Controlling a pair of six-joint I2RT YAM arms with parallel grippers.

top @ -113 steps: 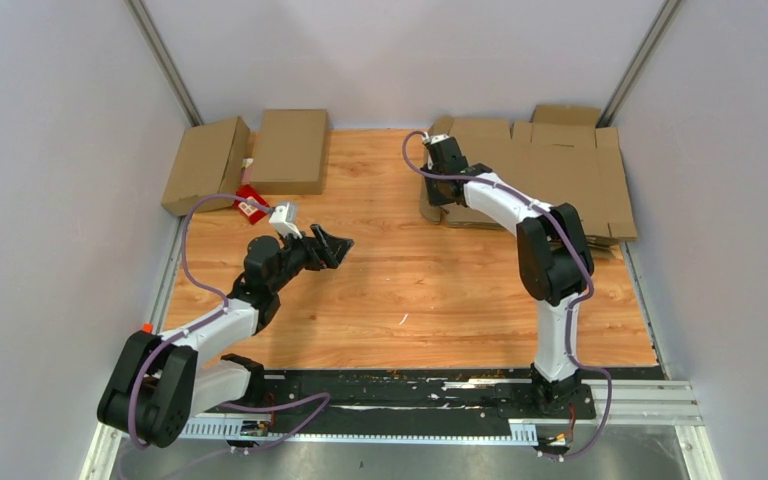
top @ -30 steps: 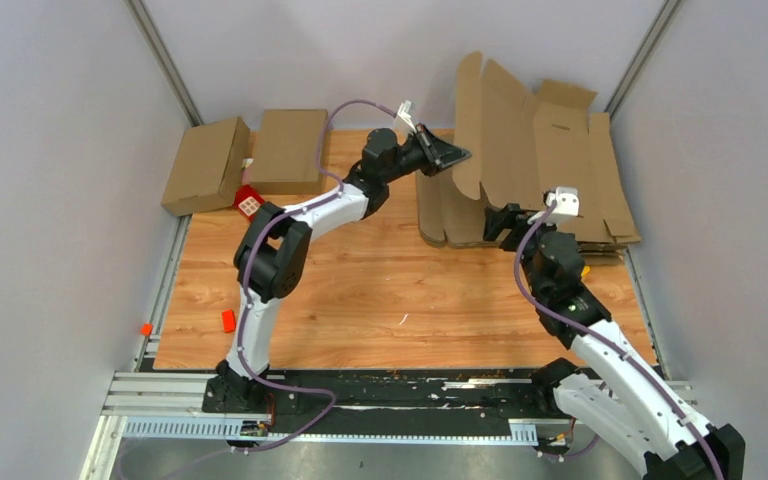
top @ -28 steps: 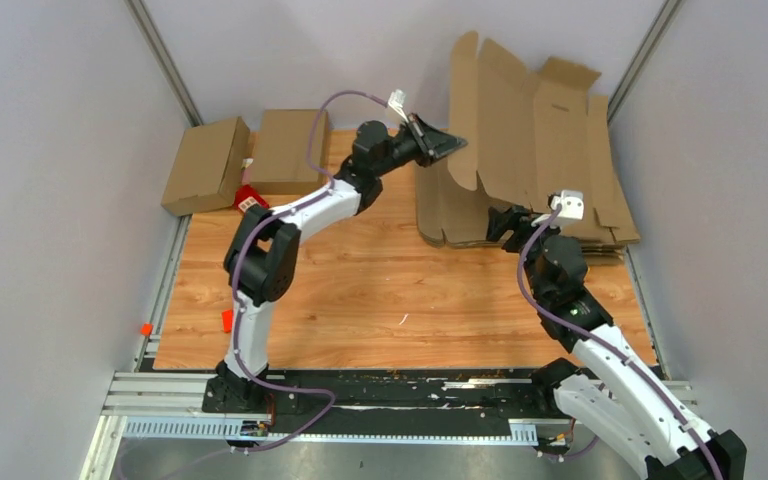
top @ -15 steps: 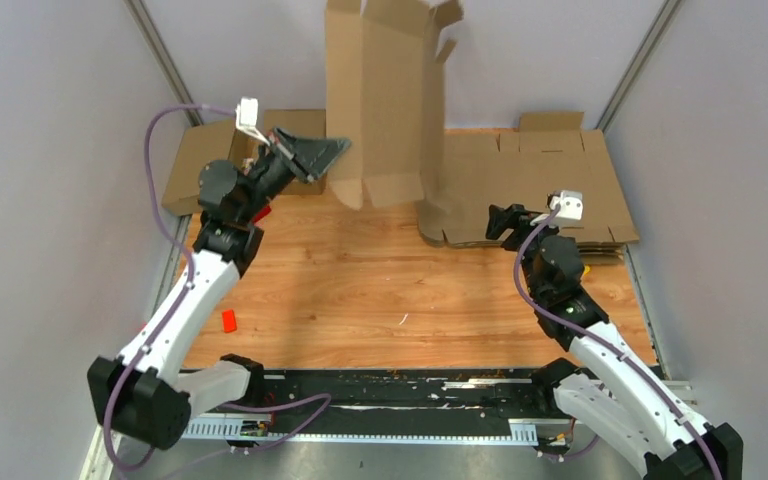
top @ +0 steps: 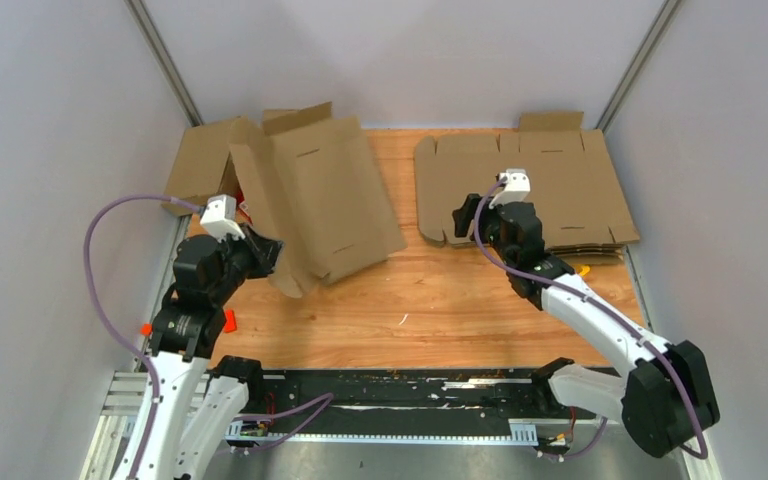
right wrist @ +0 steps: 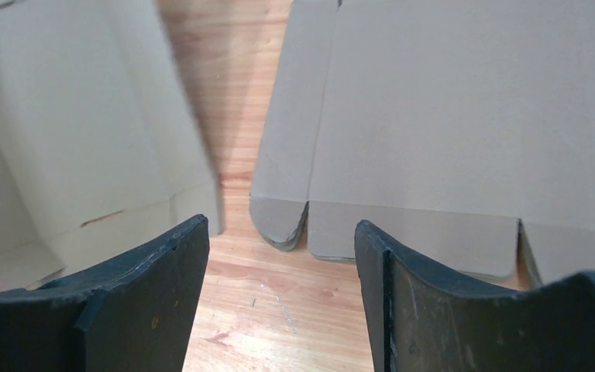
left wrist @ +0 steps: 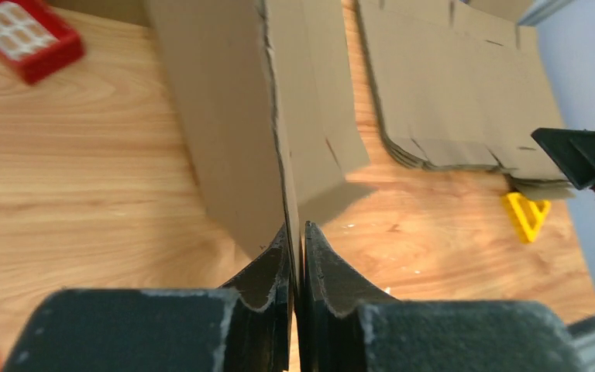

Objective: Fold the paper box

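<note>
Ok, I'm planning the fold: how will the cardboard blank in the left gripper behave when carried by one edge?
Probably light: the left gripper holds the whole cardboard blank by one pinched edge. Likely floppy along its creases, since its panels already angle apart. Held at its rim, it may sag or swing.

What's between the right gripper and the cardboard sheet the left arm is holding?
The left end of the flat cardboard stack and a strip of bare wooden table. The top view shows both lying between the open right gripper and the cardboard sheet pinched by the left gripper.
</note>
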